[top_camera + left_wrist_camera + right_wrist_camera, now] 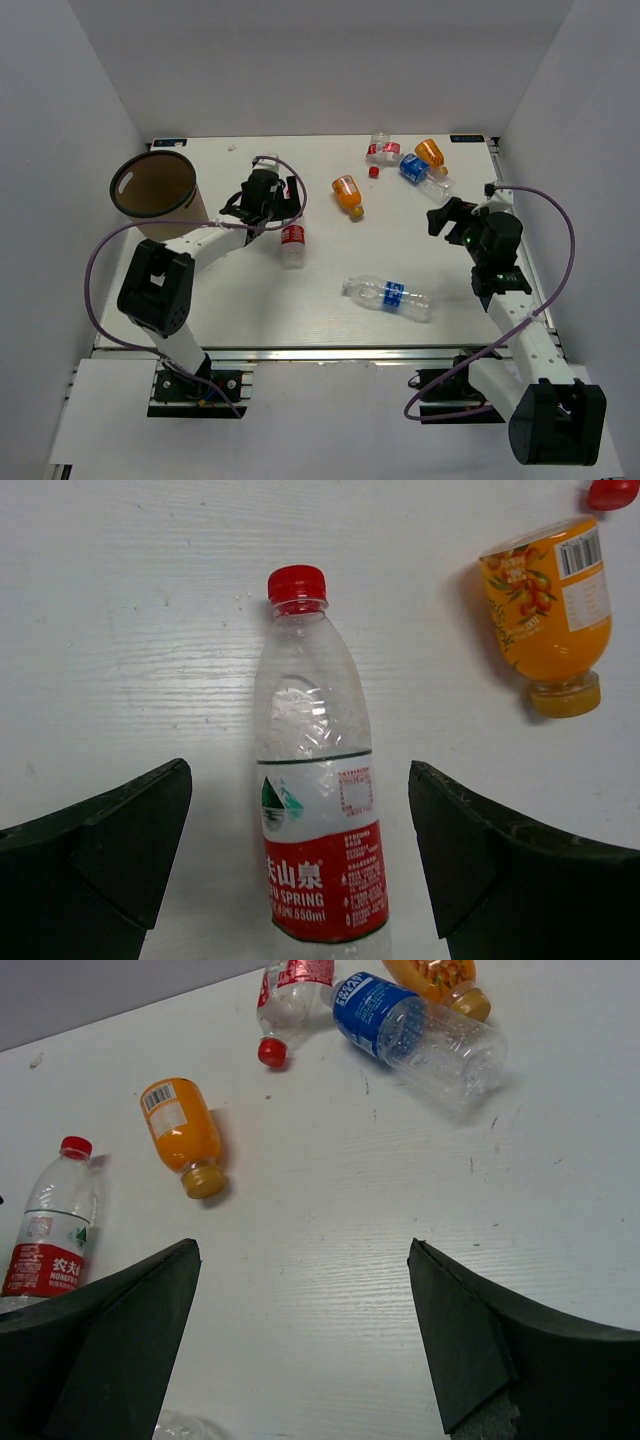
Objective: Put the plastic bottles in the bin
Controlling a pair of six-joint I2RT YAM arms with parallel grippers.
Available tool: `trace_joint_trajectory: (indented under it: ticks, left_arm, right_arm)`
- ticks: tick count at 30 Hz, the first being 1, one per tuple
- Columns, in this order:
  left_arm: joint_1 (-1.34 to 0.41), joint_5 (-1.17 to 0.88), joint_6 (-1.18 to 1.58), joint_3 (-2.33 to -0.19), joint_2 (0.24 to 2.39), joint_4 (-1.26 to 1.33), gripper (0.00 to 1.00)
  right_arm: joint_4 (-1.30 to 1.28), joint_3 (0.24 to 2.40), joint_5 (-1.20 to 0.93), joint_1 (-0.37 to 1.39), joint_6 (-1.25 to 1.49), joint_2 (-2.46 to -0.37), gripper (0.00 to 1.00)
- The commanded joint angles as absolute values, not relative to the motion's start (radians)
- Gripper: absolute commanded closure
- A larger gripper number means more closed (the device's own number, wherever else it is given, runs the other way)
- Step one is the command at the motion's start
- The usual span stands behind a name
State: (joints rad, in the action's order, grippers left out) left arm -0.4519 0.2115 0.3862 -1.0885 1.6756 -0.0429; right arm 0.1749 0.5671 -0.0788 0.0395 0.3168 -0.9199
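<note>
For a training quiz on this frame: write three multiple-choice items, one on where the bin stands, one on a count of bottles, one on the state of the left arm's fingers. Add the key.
1. Where on the table does the bin stand?
A. far left corner
B. far right corner
C. near edge, between the arms' bases

2. How many orange bottles lie on the table?
A. one
B. two
C. four

3. How do the left fingers stand?
A. shut on a bottle
B. shut on nothing
C. open

Key: 1 A, the top view shows it at the far left. 2 B, one lies mid-table, the other in the far-right cluster. 3 C, the wrist view shows them wide apart, with the red-labelled bottle lying untouched between them.
</note>
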Motion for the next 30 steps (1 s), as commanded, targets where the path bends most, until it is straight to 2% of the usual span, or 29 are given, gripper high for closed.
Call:
trace_joint_trajectory:
  ticks: [1, 6, 11, 14, 15, 16, 18, 21, 25, 30]
  left_arm:
    - [-0.420, 0.071, 0.390, -1.157, 1.719, -0.015, 0.02]
    - [-0.420, -0.075, 0.357, -1.169, 1.825, -0.008, 0.02]
    - [-0.420, -0.060, 0.342, -1.218, 1.891, -0.037, 0.05]
    - [-0.420, -0.016, 0.334, -1.270, 1.922, -0.104, 0.18]
    - [-0.420, -0.014, 0.334, -1.285, 1.922, -0.124, 0.28]
    - [-0.420, 0.024, 0.333, -1.299, 1.916, -0.133, 0.32]
    - [-0.420, 0.041, 0.322, -1.295, 1.864, -0.123, 0.38]
    - [-0.420, 0.089, 0.305, -1.298, 1.752, -0.112, 0.53]
    - [-0.420, 0.245, 0.258, -1.275, 1.564, -0.039, 0.57]
    - [-0.378, 0.473, 0.123, -1.262, 1.349, 0.077, 0.57]
  right_arm:
    - [0.201, 0.612, -0.094, 0.037, 0.301, -0.937, 0.11]
    - [0.181, 0.621, -0.060, 0.037, 0.302, -0.963, 0.11]
    - [0.176, 0.620, -0.052, 0.037, 0.302, -0.969, 0.11]
    - [0.178, 0.614, -0.037, 0.037, 0.304, -0.969, 0.11]
    - [0.176, 0.614, -0.035, 0.037, 0.304, -0.968, 0.11]
    - [0.176, 0.612, -0.038, 0.037, 0.305, -0.968, 0.11]
    - [0.181, 0.609, -0.044, 0.037, 0.307, -0.962, 0.11]
    - [0.193, 0.601, -0.051, 0.037, 0.314, -0.957, 0.11]
    - [0.201, 0.598, -0.048, 0.037, 0.313, -0.960, 0.11]
    - [0.209, 0.592, -0.044, 0.037, 0.319, -0.971, 0.11]
